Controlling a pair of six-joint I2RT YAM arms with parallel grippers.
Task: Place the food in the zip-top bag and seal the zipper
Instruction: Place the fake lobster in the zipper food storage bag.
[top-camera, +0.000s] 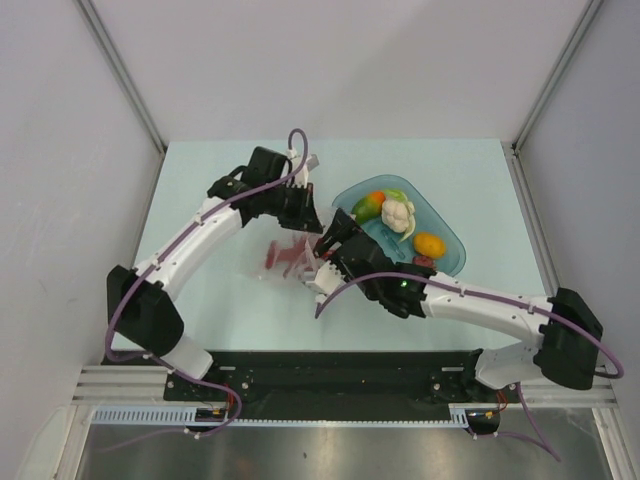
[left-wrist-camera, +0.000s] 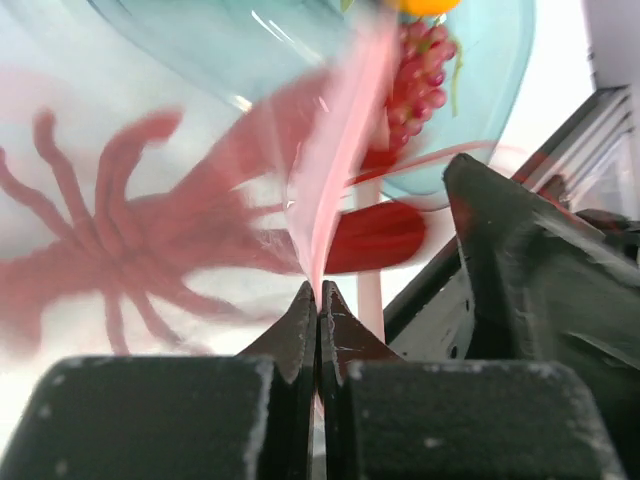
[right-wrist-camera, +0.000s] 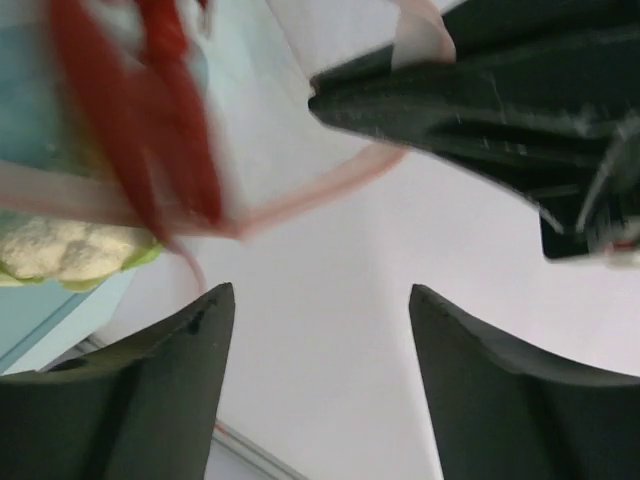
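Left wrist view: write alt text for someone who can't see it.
The left gripper is shut on the pink zipper of the bag. A blurred red lobster shows through the plastic at left. Above is a blue bowl with a dark red clump.

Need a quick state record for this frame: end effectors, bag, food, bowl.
left end effector: shut on the zipper strip of the bag
right end effector: open, nothing between its fingers, near the bag mouth
lobster: seen through the plastic, apparently inside the bag
bowl: holds cauliflower, green-orange piece, orange fruit, dark red clump
bag mouth: looks open, not sealed
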